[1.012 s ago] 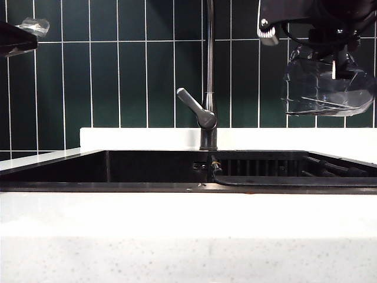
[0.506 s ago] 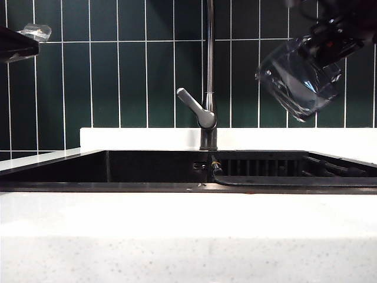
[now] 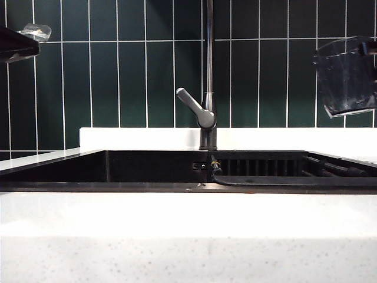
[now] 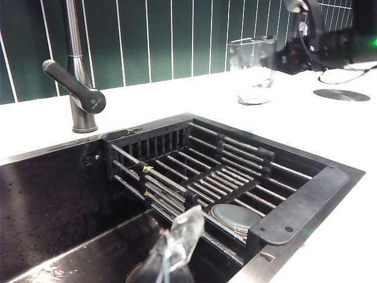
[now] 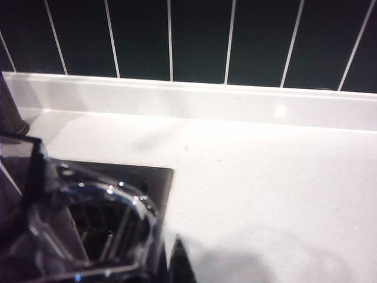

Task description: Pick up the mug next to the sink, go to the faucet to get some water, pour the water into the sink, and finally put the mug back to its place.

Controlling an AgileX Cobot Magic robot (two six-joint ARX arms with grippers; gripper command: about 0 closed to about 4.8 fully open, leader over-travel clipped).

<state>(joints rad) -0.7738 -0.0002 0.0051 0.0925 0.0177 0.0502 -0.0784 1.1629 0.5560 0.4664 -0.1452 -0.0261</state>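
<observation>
Up at the far right of the exterior view, the mug (image 3: 346,75) is hanging in the air, upright or nearly so, in front of the dark green tiled wall (image 3: 118,76). It is well clear of the white desk (image 3: 177,236) and off to the right of the faucet (image 3: 207,88). The right tool (image 4: 277,56) is gripping the mug, its jaws closed on the glass; in the left wrist view the mug (image 4: 252,69) is showing beside the dark arm, above the desk past the right end of the sink (image 4: 306,200). In the right wrist view the mug's clear rim (image 5: 88,230) is filling the near corner, with the desk (image 5: 265,177) spreading beneath it.

The left tool (image 3: 32,29) is sitting high at the far left, away from everything, its jaws closed on a bit of clear plastic. The faucet is standing behind the middle of the sink (image 3: 147,171), its lever handle (image 3: 191,106) angling up to the left. A ribbed dark rack (image 4: 200,171) is lying in the sink's right half.
</observation>
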